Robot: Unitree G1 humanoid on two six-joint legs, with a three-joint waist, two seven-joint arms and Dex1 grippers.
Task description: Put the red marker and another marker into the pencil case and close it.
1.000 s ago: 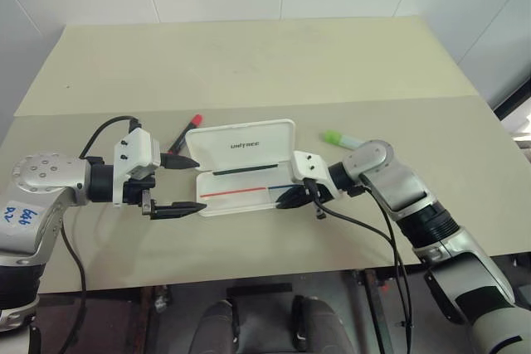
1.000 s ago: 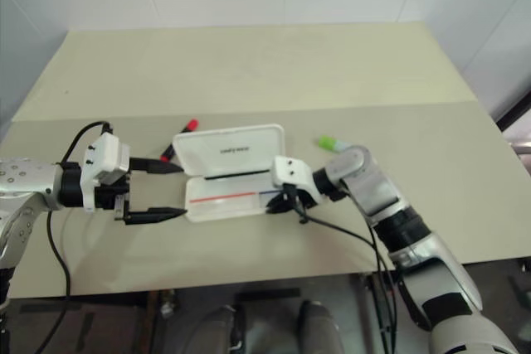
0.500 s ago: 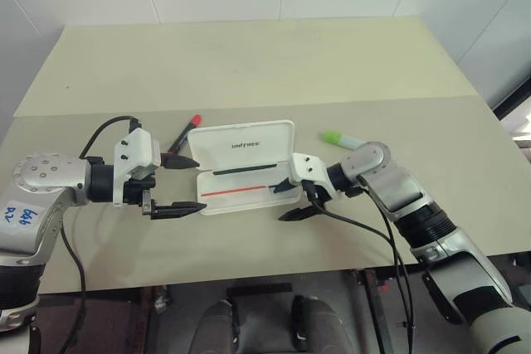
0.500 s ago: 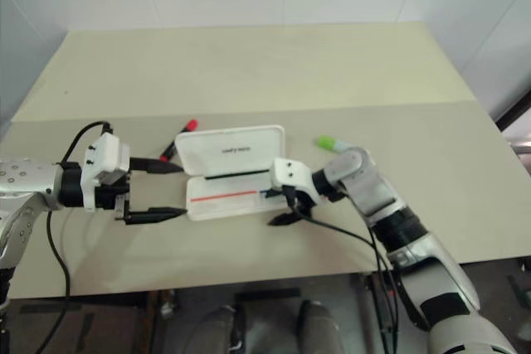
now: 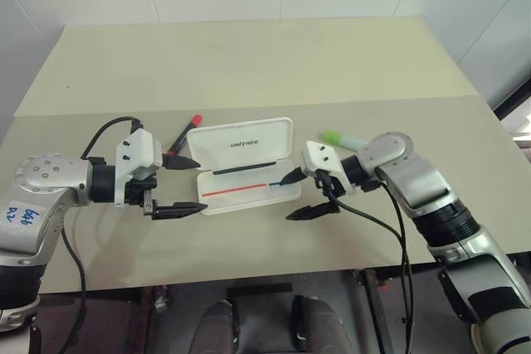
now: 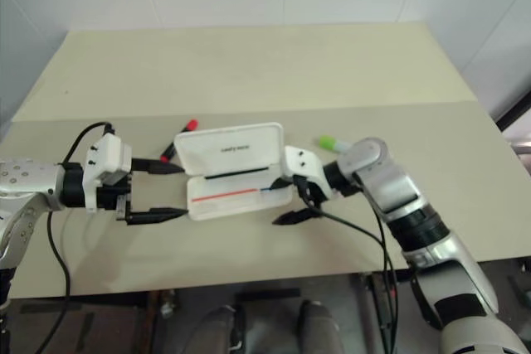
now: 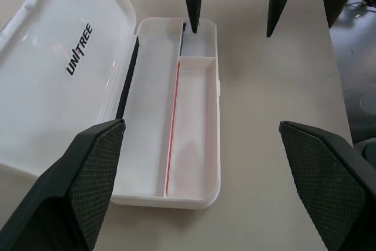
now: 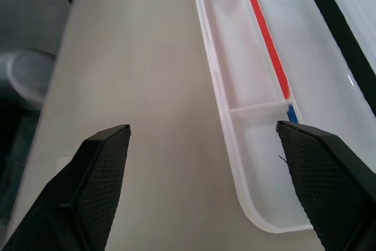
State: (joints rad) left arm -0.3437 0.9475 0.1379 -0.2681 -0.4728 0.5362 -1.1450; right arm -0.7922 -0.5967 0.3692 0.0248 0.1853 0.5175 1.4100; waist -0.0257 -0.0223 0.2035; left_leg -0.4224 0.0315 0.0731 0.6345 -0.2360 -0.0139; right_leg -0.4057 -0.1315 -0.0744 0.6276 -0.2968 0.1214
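At either end of the open pencil case [image 5: 246, 167], left gripper [image 5: 176, 186] and right gripper [image 5: 301, 196], both spread wide, empty.

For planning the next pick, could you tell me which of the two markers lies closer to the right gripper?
The green-capped marker, lying on the table just behind the right gripper. The red marker lies beyond the far end of the open pencil case.

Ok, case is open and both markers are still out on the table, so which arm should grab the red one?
Probably the left. The red marker lies just behind the open left gripper, left of the pencil case. The right gripper, also open, sits at the case's other end, nearer the green marker.
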